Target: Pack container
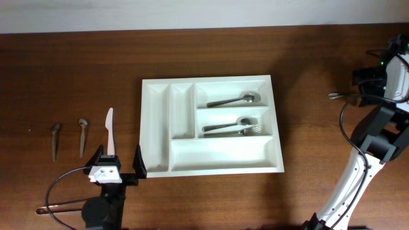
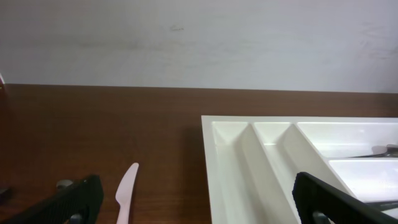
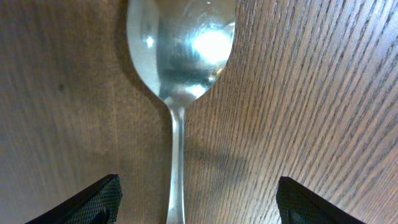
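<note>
The container [image 1: 211, 167], a white five-compartment cutlery tray, is lying flat at the centre of the brown wooden table [image 1: 319, 140], with its long side running left to right in the overhead view. Its two narrow upright compartments are sitting at its left end and its three wide ones at its right. A metal spoon [image 1: 233, 100] is lying in the top wide compartment. Two more metal utensils [image 1: 231, 128], at least one of them a fork, are lying side by side in the middle wide compartment.

The left gripper [image 1: 118, 157] is hovering well above the table just beside the tray's lower left corner, with its jaws standing wide apart and holding nothing. A white plastic knife [image 1: 110, 128] is lying on the table in line with the gap between its fingers [image 2: 74, 202], nearer the left one, with the blade pointing away from the gripper. Two small grey metal utensils [image 1: 69, 137] are lying further left, well apart from the tray; their type cannot be told.

The right gripper [image 3: 198, 190] is working near the table's right edge, well apart from the tray. Its jaws are spread wide over a second metal spoon [image 3: 180, 43], whose handle is running between the two fingers without touching either.
</note>
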Tool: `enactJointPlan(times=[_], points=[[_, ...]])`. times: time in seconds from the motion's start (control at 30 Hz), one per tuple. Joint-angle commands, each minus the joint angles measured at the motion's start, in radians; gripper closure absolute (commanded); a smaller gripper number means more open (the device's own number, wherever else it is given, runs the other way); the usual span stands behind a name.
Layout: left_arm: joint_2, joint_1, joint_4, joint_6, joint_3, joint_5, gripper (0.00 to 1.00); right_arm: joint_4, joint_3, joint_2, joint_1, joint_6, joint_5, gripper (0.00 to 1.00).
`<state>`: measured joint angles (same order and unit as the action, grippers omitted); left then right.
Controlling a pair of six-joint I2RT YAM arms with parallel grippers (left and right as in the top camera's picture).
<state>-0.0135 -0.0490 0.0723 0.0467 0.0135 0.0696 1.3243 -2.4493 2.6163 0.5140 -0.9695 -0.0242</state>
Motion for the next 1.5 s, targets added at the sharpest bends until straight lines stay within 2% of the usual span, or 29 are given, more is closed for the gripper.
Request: enactJointPlan(times=[0.0,0.5,0.57,0.7,0.83,0.97,1.3,1.47], points=[[0.008,-0.006,0.004,0.006,-0.005,-0.011,0.01,0.008,0.005,0.039,-0.002,-0.011,0.013,0.19],[0.008,-0.006,0.004,0.006,-0.005,-0.011,0.01,0.021,0.005,0.057,-0.002,-0.004,0.045,0.19],[0.008,-0.006,0.004,0.006,-0.005,-0.011,0.01,0.018,0.005,0.057,-0.002,-0.004,0.044,0.26],[0.008,-0.006,0.004,0.006,-0.005,-0.011,0.01,0.01,0.005,0.057,-0.002,-0.005,0.044,0.47],[0.008,-0.006,0.004,0.006,-0.005,-0.011,0.01,-0.014,0.005,0.057,-0.002,-0.005,0.045,0.58],[0.008,-0.006,0.004,0.006,-0.005,-0.011,0.01,-0.03,0.005,0.057,-0.002,-0.008,0.044,0.75],[0.008,-0.006,0.004,0.006,-0.005,-0.011,0.01,-0.046,-0.003,0.056,-0.002,-0.008,0.043,0.96],[0.008,-0.006,0.004,0.006,-0.005,-0.011,0.01,-0.042,-0.039,0.055,-0.003,-0.008,0.024,0.96]])
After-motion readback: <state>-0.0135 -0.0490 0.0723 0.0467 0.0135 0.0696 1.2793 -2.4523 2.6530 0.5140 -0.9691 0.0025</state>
